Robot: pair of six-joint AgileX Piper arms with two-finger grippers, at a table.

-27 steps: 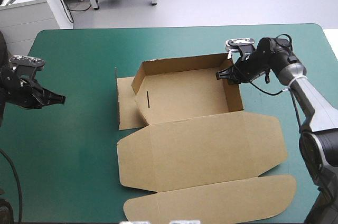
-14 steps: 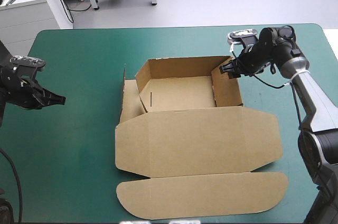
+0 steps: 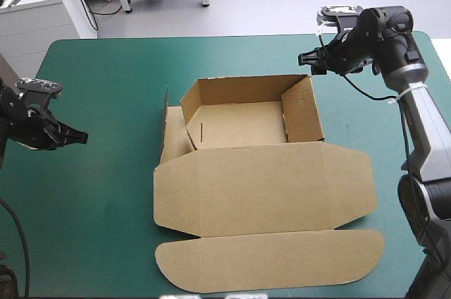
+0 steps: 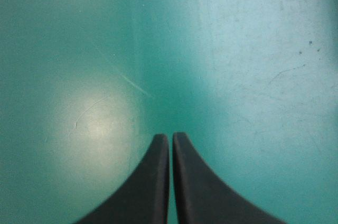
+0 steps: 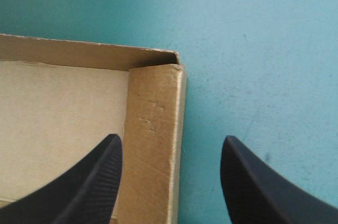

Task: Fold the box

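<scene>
the right gripper (image 3: 304, 59) is spread wide, its black fingers (image 5: 87, 182) standing well apart. in the right wrist view (image 5: 170, 145) one finger hangs over the inside of the tray and the other over bare teal-green cover (image 5: 253, 34). the top edge of the right wall (image 5: 153, 145) runs between them, apparently not pinched. the right arm climbs from the near right corner of the table along its right edge. it then bends at the wrist back towards the left, so the gripper points left and somewhat down. it is raised just beyond the far right corner of the box (image 3: 243, 119). the left gripper (image 3: 83, 135) is pressed together, its two fingers meeting in one pointed arch in the left wrist view (image 4: 171, 137), with only bare cover (image 4: 237, 49) ahead of it. the left arm comes in at the table's left edge, and its gripper points right, towards the box but well apart from it. the box sits mid-table on the cover (image 3: 106, 73) as an open brown tray. its far wall and right wall (image 3: 303, 112) are raised. at its left side a flap slants into the tray, with another panel standing just outside it. the lid (image 3: 261, 190) lies flat on the near side of the tray, and its rounded tuck flap reaches close to the table's near edge.
</scene>
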